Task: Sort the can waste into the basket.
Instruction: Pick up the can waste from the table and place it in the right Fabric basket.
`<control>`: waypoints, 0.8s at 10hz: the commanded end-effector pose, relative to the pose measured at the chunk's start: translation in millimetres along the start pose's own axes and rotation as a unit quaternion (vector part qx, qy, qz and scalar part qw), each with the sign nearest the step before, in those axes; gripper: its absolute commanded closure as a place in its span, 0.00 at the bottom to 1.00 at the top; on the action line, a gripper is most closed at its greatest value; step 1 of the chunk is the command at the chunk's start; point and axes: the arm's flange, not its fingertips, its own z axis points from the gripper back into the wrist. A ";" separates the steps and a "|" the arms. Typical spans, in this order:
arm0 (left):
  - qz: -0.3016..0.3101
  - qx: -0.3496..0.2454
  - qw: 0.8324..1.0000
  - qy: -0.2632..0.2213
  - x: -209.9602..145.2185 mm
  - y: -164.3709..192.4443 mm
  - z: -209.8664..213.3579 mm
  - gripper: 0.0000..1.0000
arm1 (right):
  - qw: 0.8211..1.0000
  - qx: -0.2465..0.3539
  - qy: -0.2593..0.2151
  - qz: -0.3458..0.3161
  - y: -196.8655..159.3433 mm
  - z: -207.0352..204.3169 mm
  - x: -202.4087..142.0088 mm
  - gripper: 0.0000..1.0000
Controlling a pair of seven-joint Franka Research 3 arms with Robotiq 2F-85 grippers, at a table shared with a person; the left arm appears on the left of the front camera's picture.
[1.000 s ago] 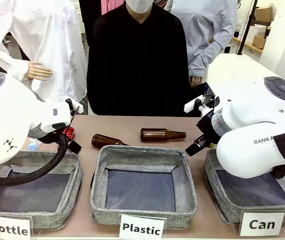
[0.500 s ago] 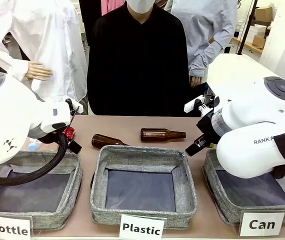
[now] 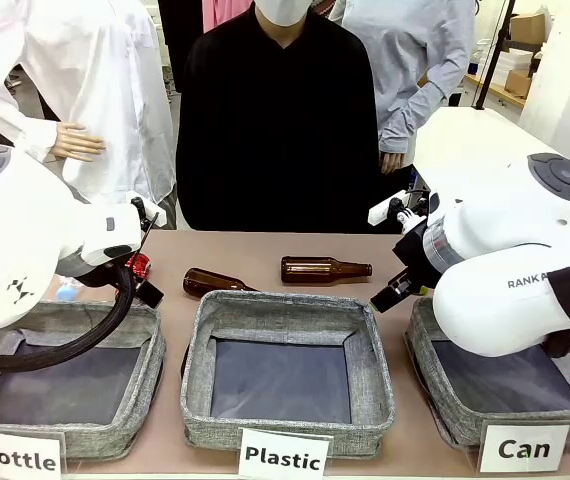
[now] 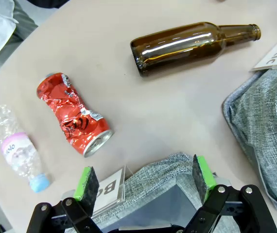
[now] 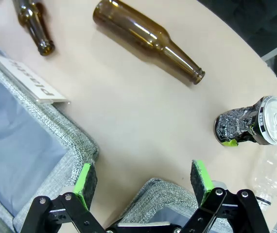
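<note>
Left gripper (image 4: 143,177) stands with its green pads spread wide and nothing between them, hanging over the rim of a grey fabric bin (image 4: 158,170). In its wrist view the red can (image 4: 75,114) lies on the tan table (image 4: 177,111) at about ten o'clock from the jaws, well clear of them. It is shiny red, crushed and twisted along its length, lying on its side with its silver end turned toward the gripper. A crumpled clear plastic bottle (image 4: 17,150) with a blue cap lies near it at nine o'clock, and a brown glass bottle (image 4: 192,43) lies at one o'clock.

Right gripper (image 5: 143,183) is likewise fully open and empty, over the grey rim of the basket (image 5: 160,191). The black can (image 5: 248,125) stands upright at two o'clock from it, apart from the jaws. Its body is dark with pale print and a green patch low on the side, and its silver top with the pull tab faces the camera.

In the front view the basket sits at five o'clock on the table behind its white "Can" card (image 3: 524,447). Both cans are on the table outside it.
</note>
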 end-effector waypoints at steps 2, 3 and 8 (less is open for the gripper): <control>-0.001 0.000 1.000 0.000 0.1 -0.1 0.1 0.00 | 1.000 0.000 0.000 0.000 -0.1 0.0 0.0 0.00; -0.001 0.000 1.000 0.000 0.1 -0.1 0.1 0.00 | 1.000 0.000 0.000 0.000 -0.1 0.0 0.0 0.00; 0.004 -0.003 0.998 0.060 13.5 -7.0 23.0 0.00 | 1.000 0.007 -0.008 -0.016 -1.7 22.7 -0.8 0.00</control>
